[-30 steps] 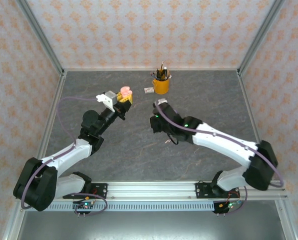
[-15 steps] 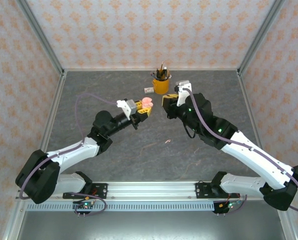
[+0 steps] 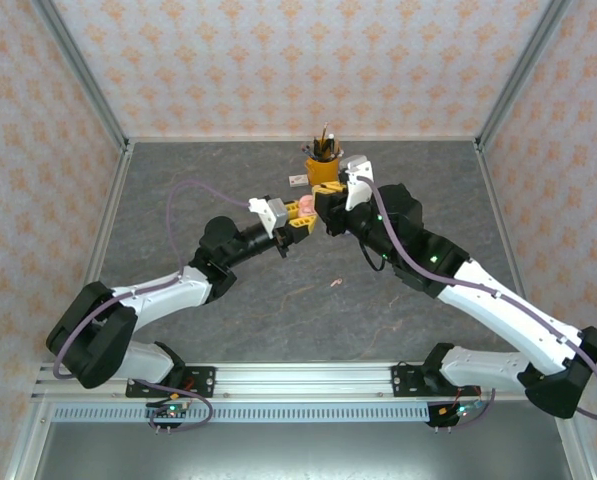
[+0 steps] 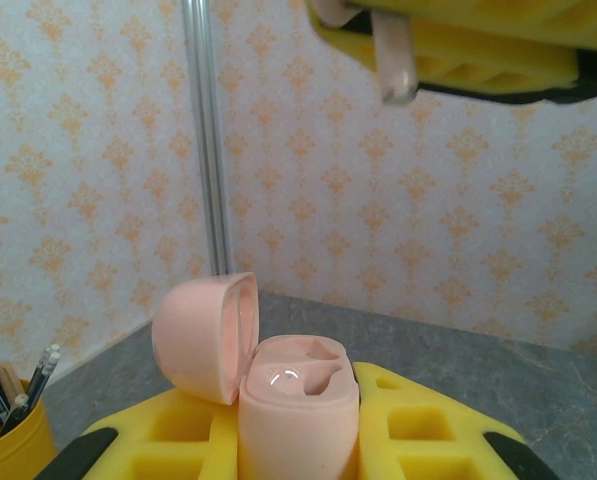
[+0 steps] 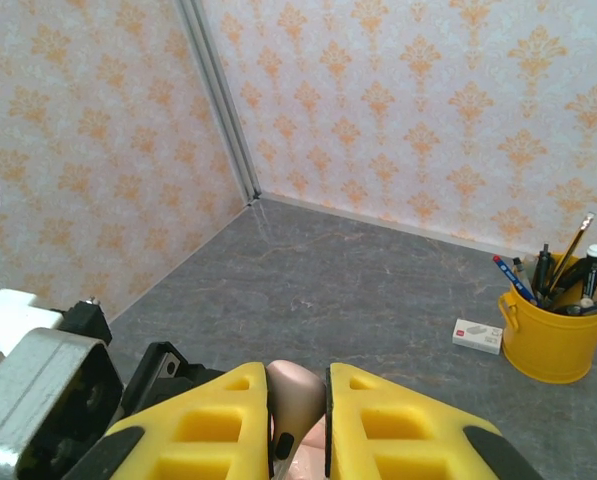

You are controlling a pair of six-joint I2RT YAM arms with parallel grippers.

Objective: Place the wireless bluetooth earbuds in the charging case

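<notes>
A pale pink earbud [image 4: 391,62] hangs at the top of the left wrist frame, pinched in the nearly closed right gripper [image 3: 325,197]. Lower in that frame stands the open charging case [image 4: 298,395], clamped upright by the left gripper [image 3: 298,214].

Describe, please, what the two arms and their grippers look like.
The left arm and right arm have white links, black joints and a purple cable looping along each. The left gripper and right gripper have blocky yellow fingers with square hollows and black edges. Small green lights glow on the right arm.
</notes>
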